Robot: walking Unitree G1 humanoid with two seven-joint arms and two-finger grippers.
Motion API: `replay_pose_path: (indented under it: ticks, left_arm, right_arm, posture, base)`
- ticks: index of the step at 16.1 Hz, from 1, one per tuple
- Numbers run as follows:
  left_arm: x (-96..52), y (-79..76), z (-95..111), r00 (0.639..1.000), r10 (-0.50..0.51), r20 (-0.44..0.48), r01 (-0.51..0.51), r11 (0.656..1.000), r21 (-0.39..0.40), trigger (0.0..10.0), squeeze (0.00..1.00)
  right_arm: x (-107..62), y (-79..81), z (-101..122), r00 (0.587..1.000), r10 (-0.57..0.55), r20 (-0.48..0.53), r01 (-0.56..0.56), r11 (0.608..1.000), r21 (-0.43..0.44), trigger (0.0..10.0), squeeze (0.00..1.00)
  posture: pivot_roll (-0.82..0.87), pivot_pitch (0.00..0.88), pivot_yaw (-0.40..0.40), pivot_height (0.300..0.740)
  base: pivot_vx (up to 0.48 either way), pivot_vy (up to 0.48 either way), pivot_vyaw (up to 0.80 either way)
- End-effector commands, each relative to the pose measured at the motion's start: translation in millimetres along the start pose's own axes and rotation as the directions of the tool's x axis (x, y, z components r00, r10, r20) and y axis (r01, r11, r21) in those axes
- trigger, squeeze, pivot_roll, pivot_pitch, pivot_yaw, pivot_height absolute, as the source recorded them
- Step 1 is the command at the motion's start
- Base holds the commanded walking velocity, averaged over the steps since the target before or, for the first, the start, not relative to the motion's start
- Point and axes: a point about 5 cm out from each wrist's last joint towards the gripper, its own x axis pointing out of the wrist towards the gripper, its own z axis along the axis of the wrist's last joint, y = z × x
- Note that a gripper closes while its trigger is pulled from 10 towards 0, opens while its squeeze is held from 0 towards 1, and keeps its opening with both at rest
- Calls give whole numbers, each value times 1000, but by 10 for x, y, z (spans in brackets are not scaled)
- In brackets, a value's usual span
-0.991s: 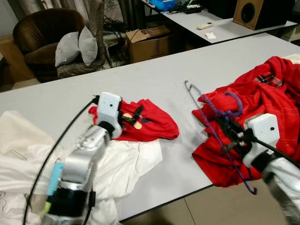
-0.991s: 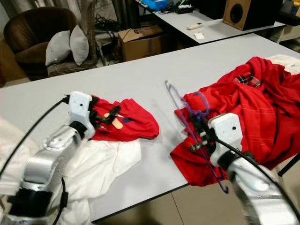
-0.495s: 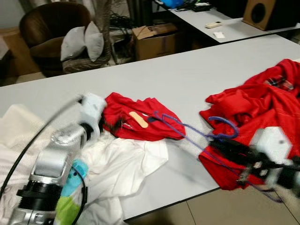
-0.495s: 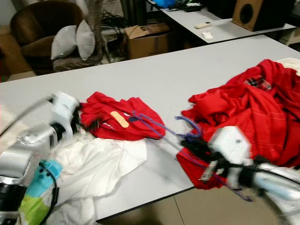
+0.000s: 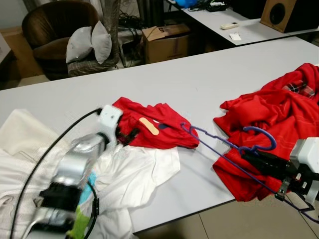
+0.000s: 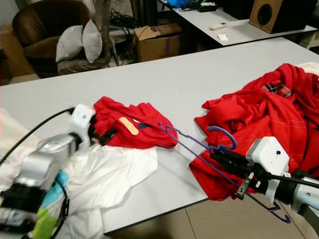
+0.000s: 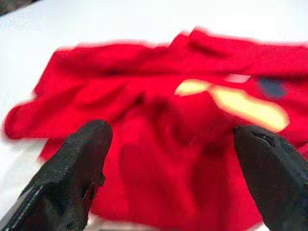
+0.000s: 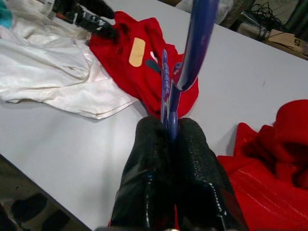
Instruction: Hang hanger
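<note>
Right gripper clamped on purple hanger, its far tip at the red T-shirt ahead. Left gripper spread open over the shirt. Step: threading; next, pinch the collar.

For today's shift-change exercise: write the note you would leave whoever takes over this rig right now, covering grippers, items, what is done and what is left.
Right gripper: shut on the purple hanger, whose far tip reaches the small red shirt.
Left gripper: open, at that shirt's near edge, holding nothing.
Large red pile lies on the table's right side; white cloth lies beside the small shirt.
Done: hanger in grasp.
Left: get the shirt onto the hanger, then hang it.
</note>
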Motion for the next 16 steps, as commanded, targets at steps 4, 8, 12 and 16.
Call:
replay_pose_path:
  ticks: [4,8,12,16]
  left_arm:
    - [45,132,48,999,29,15,-29,1000,0,10000,0]
    - [-74,188,188,982,-149,119,159,985,-75,10000,0]
    - [50,137,99,992,-120,38,123,987,-103,10000,0]
    - [182,97,58,1000,-28,14,30,989,-142,10000,0]
  right_arm:
    - [-15,23,32,999,25,23,-25,1000,-17,10000,0]
    - [-47,15,31,999,27,18,-27,999,-20,10000,0]
    - [-5,19,52,999,43,21,-42,999,-29,10000,0]
    - [6,38,63,999,47,24,-46,999,-29,10000,0]
  posture:
    - [-185,0,101,740]
    - [-185,0,99,740]
    - [-183,0,98,740]
    - [-186,0,100,740]
  base:
    - [0,0,0]
    - [0,0,0]
    - [0,0,0]
    - [0,0,0]
